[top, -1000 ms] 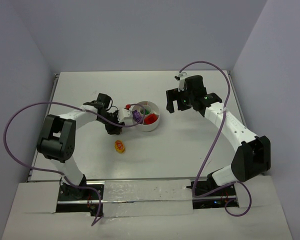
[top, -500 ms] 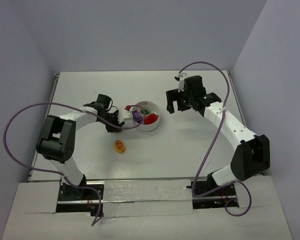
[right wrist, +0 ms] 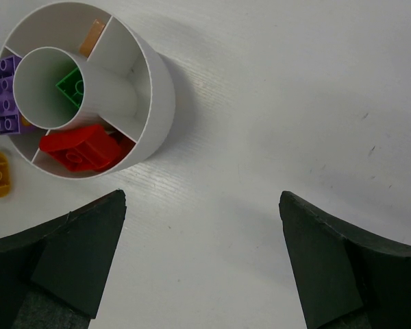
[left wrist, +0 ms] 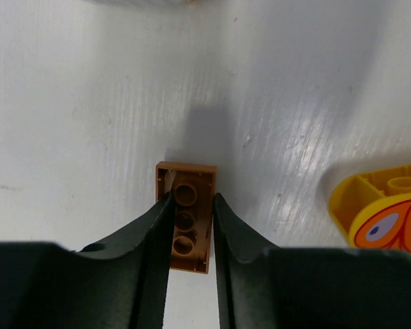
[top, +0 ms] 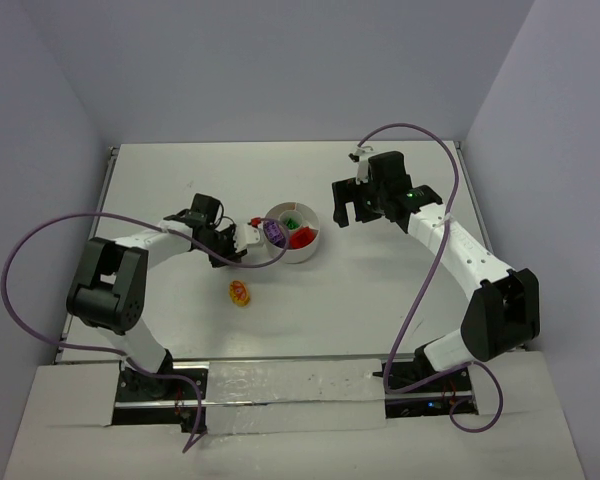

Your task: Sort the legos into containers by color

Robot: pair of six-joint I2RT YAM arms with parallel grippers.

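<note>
My left gripper (left wrist: 192, 200) is closing on a brown-orange brick (left wrist: 186, 175), lying lengthwise between the fingers with its hollow underside showing, close over the table. In the top view this gripper (top: 232, 245) sits just left of the white round dish (top: 309, 251). The round yellow-and-red lego (top: 240, 293) lies on the table nearer the front, and shows at the right of the left wrist view (left wrist: 387, 216). The dish (right wrist: 154, 103) holds a purple brick (right wrist: 5, 96), a green brick (right wrist: 70, 88) in the centre well, red bricks (right wrist: 82, 147) and a brown-orange piece (right wrist: 92, 35). My right gripper (right wrist: 202, 199) is open and empty, right of the dish.
The arms' purple cables loop over the left (top: 25, 250) and right (top: 420, 135) sides of the table. Walls close in the table at the back and sides. The right gripper (top: 348, 208) hovers about a dish-width from the dish.
My left arm has shifted slightly towards the near side, now closing on the brown-orange brick. The right arm and the legos in the dish have not moved.
</note>
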